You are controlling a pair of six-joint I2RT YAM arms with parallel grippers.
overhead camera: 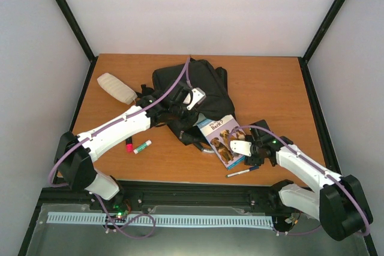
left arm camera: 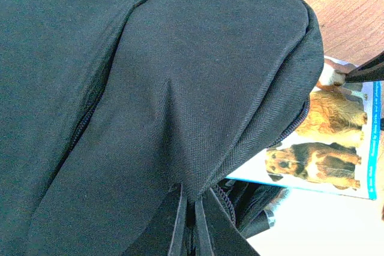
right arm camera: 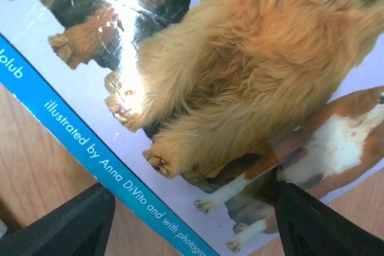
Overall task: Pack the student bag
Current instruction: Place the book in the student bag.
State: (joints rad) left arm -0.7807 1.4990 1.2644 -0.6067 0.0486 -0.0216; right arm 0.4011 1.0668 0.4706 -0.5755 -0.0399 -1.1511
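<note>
Around: Your counter (overhead camera: 270,82) is brown wood. A cream pouch (overhead camera: 117,88) lies far left. A pink marker (overhead camera: 128,145) and a green-and-white stick (overhead camera: 143,146) lie by the left arm. A pen (overhead camera: 242,172) lies just beside the right arm.
In the way: A book (overhead camera: 225,139) with dogs on it lies at the bag's near edge, one end under the black cloth.
Bag (overhead camera: 198,82): It sits in the middle of your counter.
Left hand (left arm camera: 193,232): Closed tight, pinching a fold of bag cloth.
Right hand (right arm camera: 192,196): Its fingers (right arm camera: 78,226) stand wide apart over the book's corner. It holds nothing. You can't tell if they touch the book.
Look and feel: The bag is soft, lumpy, woven cloth with a zip. The book cover is flat and shiny with a blue stripe. The pouch is long and rounded.
</note>
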